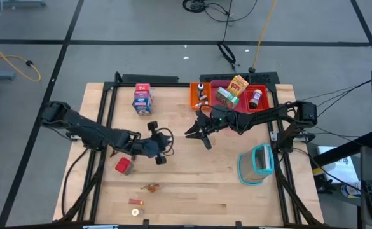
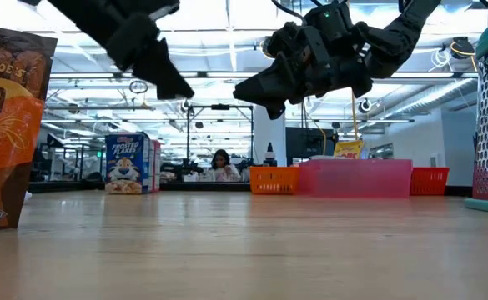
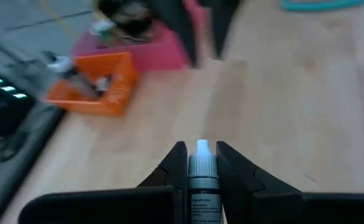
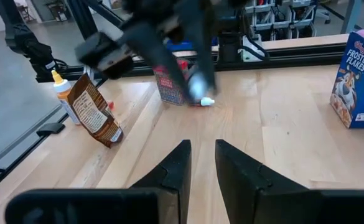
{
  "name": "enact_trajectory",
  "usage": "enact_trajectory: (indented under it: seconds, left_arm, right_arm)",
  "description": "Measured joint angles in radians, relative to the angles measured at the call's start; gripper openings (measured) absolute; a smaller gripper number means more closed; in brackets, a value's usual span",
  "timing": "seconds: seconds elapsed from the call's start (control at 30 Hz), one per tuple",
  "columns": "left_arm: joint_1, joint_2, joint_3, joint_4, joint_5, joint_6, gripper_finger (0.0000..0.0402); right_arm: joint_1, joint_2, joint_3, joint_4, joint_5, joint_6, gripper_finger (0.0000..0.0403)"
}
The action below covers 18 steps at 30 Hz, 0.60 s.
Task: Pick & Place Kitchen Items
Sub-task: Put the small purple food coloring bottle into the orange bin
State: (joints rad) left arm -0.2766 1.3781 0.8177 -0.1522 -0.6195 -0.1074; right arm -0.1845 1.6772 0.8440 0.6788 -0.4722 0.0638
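Across the desk (image 1: 192, 184) stand a blue cereal box (image 1: 142, 100), a red cube (image 1: 123, 166), small orange bits (image 1: 137, 202) near the front edge, a teal-rimmed container (image 1: 255, 163), and orange (image 1: 194, 97), pink (image 1: 243, 105) and red trays (image 1: 264, 97) holding cartons and bottles at the back. The left end effector (image 3: 201, 163), raised mid-desk, is clamped on a small white-capped bottle (image 3: 203, 180) lying between its fingers, pointed toward the trays. The right end effector (image 4: 200, 155) hovers just before the trays with a narrow gap, holding nothing, between the bottle and the trays.

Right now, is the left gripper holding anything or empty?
Holding. The left gripper is shut on a small white-capped bottle, pinched between both fingers in its wrist view.
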Motion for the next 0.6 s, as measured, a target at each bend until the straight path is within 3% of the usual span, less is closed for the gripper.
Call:
enact_trajectory:
  seconds: [0.17,0.33,0.6]
  left_arm:
    - [0.047,-0.039,0.001,0.073,-0.114,0.027,0.0045]
    - [0.152,-0.044,0.002,0.185,-0.116,0.099,0.0045]
    - [0.398,-0.040,0.001,0.364,0.144,0.156,0.0045]
  right_arm:
    - [-0.004,0.000,0.000,0.004,0.000,0.000,0.0066]
    - [-0.004,0.000,0.000,0.011,0.000,0.002,0.0066]
    - [0.009,0.000,0.000,0.022,-0.001,0.002,0.0066]
